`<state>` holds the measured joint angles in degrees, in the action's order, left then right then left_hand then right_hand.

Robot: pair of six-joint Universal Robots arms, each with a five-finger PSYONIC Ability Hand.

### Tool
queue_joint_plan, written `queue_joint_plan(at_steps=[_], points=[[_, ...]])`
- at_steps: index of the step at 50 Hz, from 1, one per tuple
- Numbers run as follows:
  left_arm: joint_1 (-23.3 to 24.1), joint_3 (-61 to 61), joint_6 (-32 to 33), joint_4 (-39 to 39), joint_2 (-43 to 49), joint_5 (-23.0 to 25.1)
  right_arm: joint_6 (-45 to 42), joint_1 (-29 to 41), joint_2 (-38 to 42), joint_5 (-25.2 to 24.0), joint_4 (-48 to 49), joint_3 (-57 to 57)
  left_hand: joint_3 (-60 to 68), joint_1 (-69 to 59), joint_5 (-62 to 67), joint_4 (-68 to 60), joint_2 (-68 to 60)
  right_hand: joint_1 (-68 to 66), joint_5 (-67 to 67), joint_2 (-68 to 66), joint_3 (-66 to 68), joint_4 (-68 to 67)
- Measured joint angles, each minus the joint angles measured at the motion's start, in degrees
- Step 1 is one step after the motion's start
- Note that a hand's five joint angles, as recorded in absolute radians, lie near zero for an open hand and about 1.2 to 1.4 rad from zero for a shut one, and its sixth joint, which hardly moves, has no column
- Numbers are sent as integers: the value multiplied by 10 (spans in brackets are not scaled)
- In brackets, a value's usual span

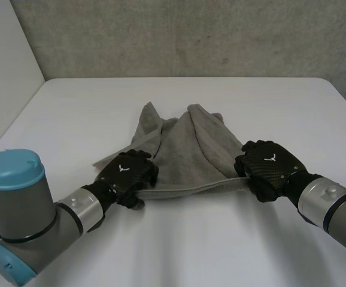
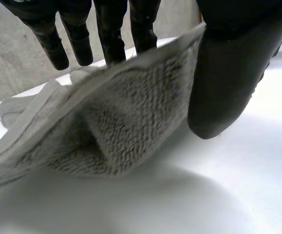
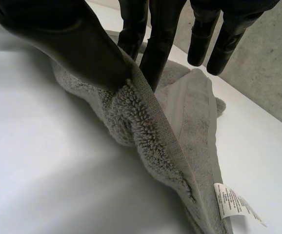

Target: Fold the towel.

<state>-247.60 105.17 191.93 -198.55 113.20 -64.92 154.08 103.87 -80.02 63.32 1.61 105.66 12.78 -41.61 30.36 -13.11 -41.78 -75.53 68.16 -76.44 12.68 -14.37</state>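
A grey towel (image 1: 185, 155) lies bunched in the middle of the white table (image 1: 179, 245), its near hem stretched between my two hands. My left hand (image 1: 125, 170) is at the hem's left end. In the left wrist view its fingers (image 2: 111, 29) are straight behind the towel (image 2: 121, 122) and its thumb (image 2: 229, 87) stands apart, with the towel's corner leaning against it. My right hand (image 1: 269, 164) is at the right end. There the thumb (image 3: 72, 44) and a finger pinch the hem of the towel (image 3: 190, 112), which is lifted off the table.
A white care label (image 3: 229, 200) hangs from the towel's hem below my right hand. The table's far edge meets a grey wall (image 1: 191, 36). Bare tabletop surrounds the towel on every side.
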Motion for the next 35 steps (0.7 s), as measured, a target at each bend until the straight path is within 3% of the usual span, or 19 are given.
queue_joint_plan(at_steps=[13, 27, 35], points=[[-56, -30, 61, -14, 35, -43, -6, -5, 0, 1, -1, 2, 0, 0, -1, 0, 1, 0, 0, 0, 0, 0], [-66, -66, 62, -12, 66, -42, -8, -7, 0, 0, -2, 6, 0, -40, 51, 0, -36, 0, 0, 0, 0, 0], [-59, -77, 62, -11, 80, -41, -8, -7, 0, 1, -2, 7, 0, -308, 340, 0, -332, 0, 0, 0, 0, 0]])
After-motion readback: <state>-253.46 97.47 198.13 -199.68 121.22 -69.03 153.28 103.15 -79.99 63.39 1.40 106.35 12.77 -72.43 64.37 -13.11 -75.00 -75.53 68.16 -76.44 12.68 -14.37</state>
